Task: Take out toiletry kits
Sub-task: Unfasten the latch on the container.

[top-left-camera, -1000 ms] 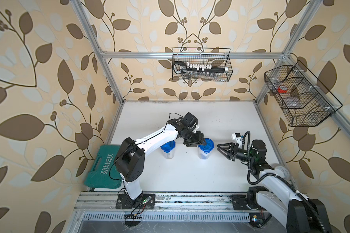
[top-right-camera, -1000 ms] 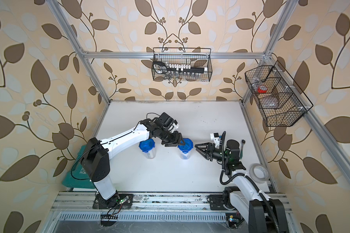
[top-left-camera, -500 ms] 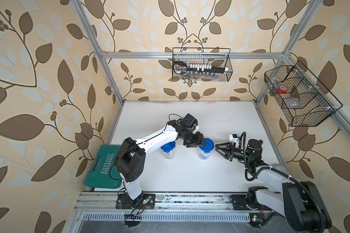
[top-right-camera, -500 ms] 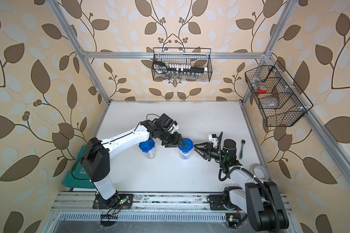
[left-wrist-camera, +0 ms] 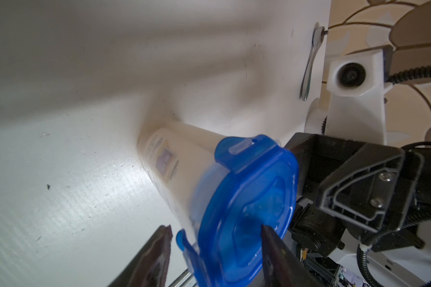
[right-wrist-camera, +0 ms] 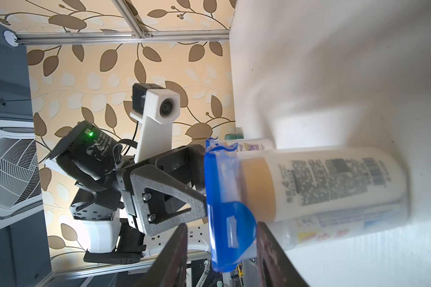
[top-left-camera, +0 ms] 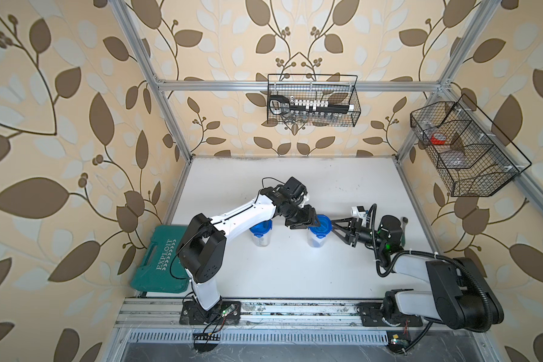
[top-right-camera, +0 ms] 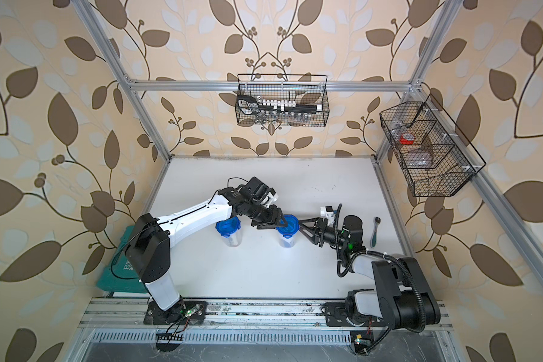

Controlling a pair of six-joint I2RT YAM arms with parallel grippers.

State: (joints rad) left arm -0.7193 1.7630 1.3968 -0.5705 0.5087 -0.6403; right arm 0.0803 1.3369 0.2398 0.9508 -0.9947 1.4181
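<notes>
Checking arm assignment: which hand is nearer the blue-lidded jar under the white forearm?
Left. The left hand is nearer that jar, working at the neighbouring jar; the right hand is beyond it.

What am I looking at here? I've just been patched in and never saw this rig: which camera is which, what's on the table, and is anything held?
Two robot arms stand at the near edge of a white table. Both top views look down from overhead; the other two pictures come from cameras on the arms' wrists.

Two clear jars stand upright, each closed with a blue lid: the left jar and the right jar. Both arms work on the right jar. The left gripper reaches over its blue lid, jaws apart across the rim. The right gripper comes from the side, jaws apart around a lid tab. Neither clearly grips yet.

Through the wall you see the toiletry kit inside, a white bottle with an orange cap. A metal tool lies at the right edge.
</notes>
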